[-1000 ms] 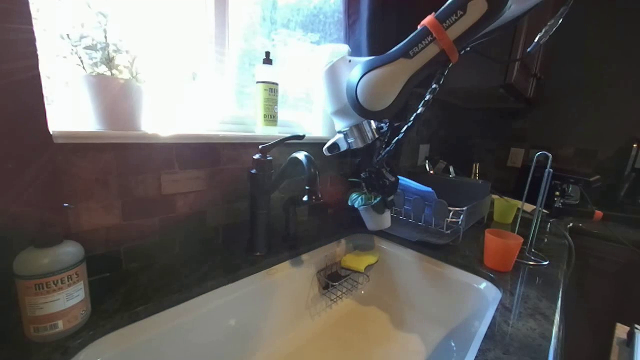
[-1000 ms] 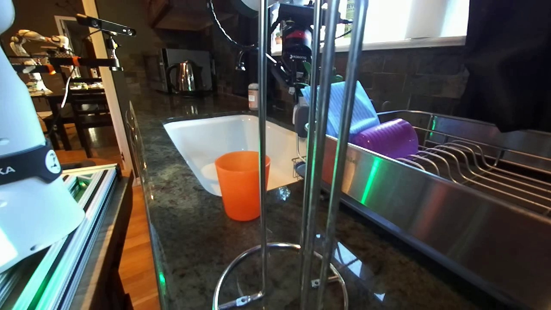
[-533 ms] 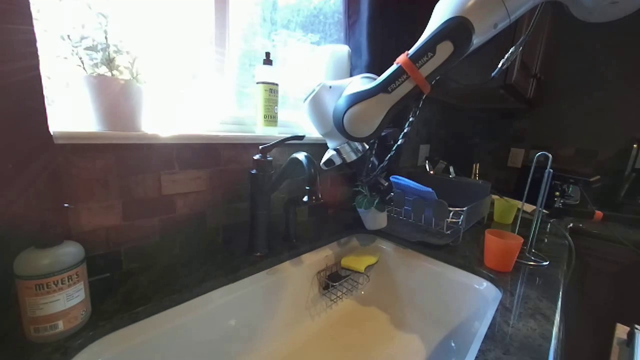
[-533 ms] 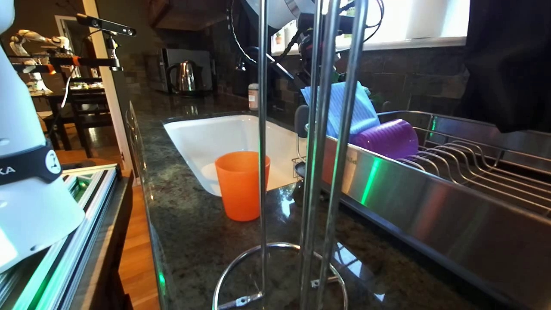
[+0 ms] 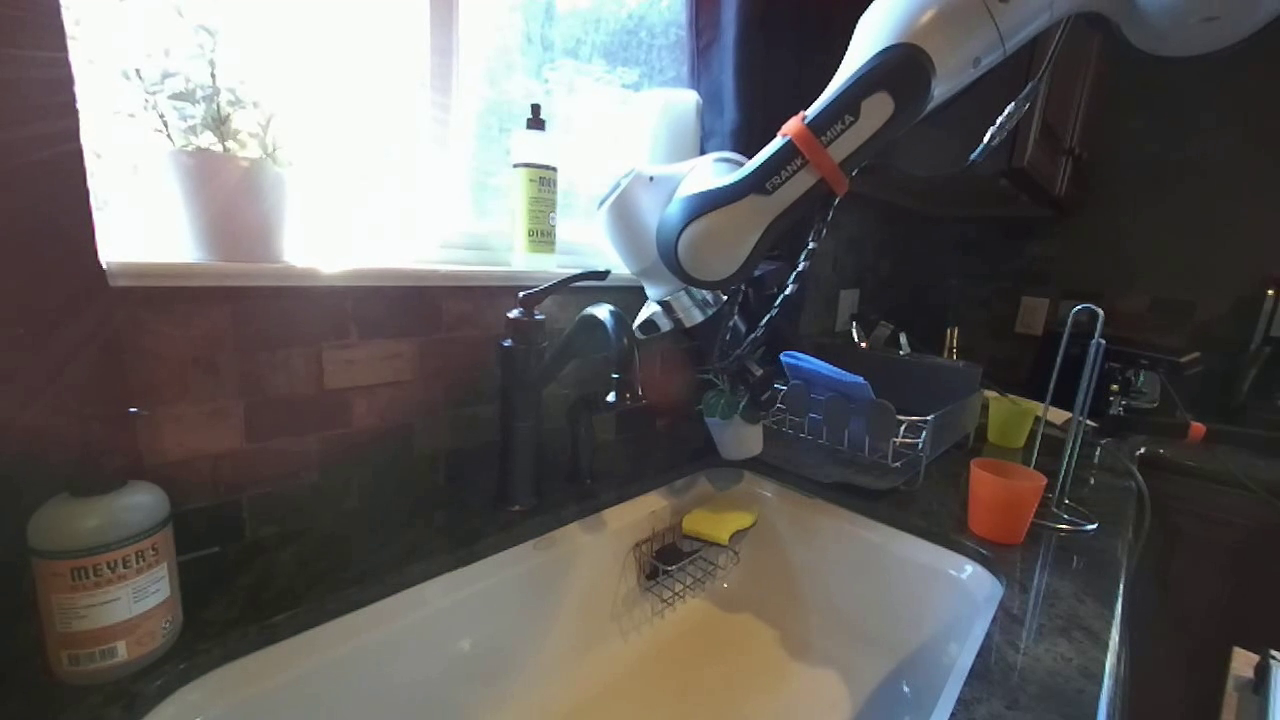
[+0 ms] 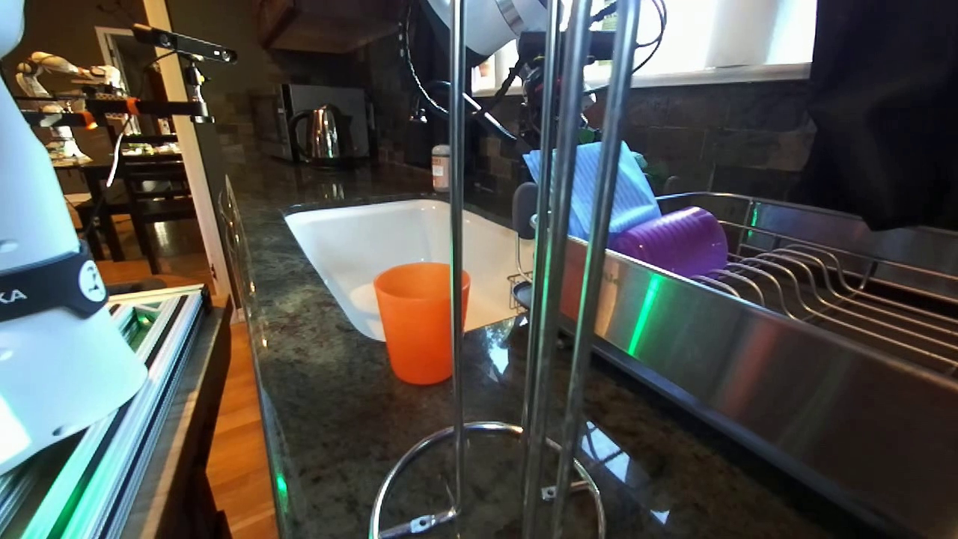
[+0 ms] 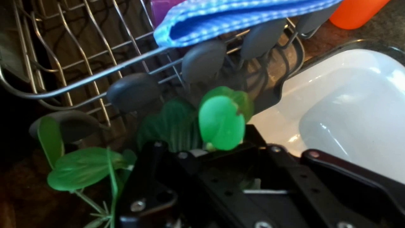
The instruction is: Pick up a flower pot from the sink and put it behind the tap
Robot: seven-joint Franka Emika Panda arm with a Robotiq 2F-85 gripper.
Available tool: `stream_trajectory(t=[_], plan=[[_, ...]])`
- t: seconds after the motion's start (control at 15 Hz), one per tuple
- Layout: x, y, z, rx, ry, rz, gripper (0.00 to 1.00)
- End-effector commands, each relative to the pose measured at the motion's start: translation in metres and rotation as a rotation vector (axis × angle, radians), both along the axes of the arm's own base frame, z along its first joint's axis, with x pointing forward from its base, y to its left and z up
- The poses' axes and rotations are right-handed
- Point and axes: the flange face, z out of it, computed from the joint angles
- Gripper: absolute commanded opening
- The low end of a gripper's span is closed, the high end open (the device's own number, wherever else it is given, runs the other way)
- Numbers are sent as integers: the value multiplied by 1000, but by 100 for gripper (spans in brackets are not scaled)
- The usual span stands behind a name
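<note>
In an exterior view the sink (image 5: 840,540) spread across the foreground, with a wire basket (image 5: 688,577) and yellow sponge (image 5: 720,523) in its far corner. Along its back edge the tap (image 5: 520,420) rose from the tabletop (image 5: 1060,600), lever (image 5: 565,288) slanting above the arched spout (image 5: 622,345). Farther off, just beyond that corner, the flower pot (image 5: 735,438) was roughly upright below the fingers (image 7: 155,171), which seemed clenched around it; in the wrist view leaves (image 7: 221,123) hid much of the contact, and whether its base touched the tabletop could not be told. Just past it stood the dish rack (image 5: 940,405).

The step in hand was probably the carry, with setting down undone. Doing it well called for 2 clearances: base lifted off the tabletop, leaves and wrist (image 5: 690,308) kept wide of spout and lever. A slow, level path by the wall (image 5: 370,365) looked safest, release coming only once it stood flat.
</note>
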Motion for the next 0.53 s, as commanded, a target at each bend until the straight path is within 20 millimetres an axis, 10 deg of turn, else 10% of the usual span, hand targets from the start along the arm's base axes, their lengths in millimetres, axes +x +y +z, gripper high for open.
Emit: stream_trajectory(t=[0.0,0.47], plan=[[11,14,-1,-63,-90,-34,0],[39,18,-19,-86,-246,-149,0]])
